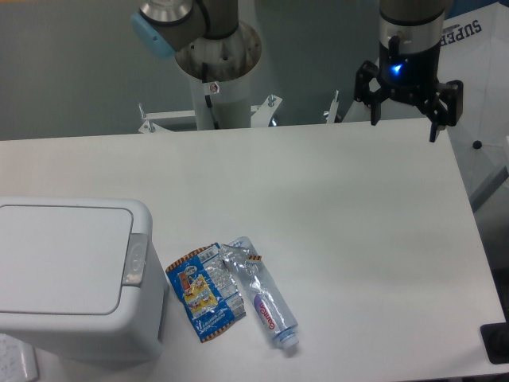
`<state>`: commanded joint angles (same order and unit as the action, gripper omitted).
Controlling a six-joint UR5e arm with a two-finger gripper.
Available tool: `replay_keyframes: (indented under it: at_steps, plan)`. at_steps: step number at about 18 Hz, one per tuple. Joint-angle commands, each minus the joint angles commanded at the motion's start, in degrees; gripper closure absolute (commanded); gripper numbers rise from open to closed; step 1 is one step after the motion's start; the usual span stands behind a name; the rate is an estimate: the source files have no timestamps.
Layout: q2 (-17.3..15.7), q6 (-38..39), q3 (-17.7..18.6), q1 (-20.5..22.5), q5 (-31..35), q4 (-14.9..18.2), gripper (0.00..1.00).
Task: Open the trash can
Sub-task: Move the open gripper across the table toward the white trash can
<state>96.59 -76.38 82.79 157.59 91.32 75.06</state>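
While the boxy white plastic trash can (75,278) sits shut at the near left corner of the white worktop (334,207), the black two-finger tool (406,119) hangs with its fingers spread and nothing between them above the far right edge, well apart from the bin.

From the single fixed camera, the flat rectangular lid (62,259) lies level, and the grey push-button strip (134,261) runs along the bin's right rim. A press that lands on the lid instead of that narrow strip would likely leave the can closed; a hard or off-centre push could shove the light bin toward the near edge, which it stands a little short of. Just right of the bin lie a blue and orange foil snack wrapper (200,292) and a crushed clear plastic bottle (266,302), which a low approach could sweep aside. Between tool and bin the worktop offers a bare diagonal run.
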Motion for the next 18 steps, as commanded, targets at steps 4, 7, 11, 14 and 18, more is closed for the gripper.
replay_keyframes:
  at_steps: [4, 7, 11, 14, 18]
  plan:
    - [0.52, 10.24, -0.26, -1.13, -0.35, -0.09, 0.0]
    - [1.31, 16.34, 1.14, -3.77, -0.7, -6.56, 0.0]
    - [1.41, 29.41, 1.93, -5.96, -2.1, -8.7, 0.0]
    - [1.41, 37.94, 1.93, -7.29, -3.07, -8.7, 0.0]
    - [1.4, 44.38, 2.9, -12.73, -3.25, -8.7, 0.0]
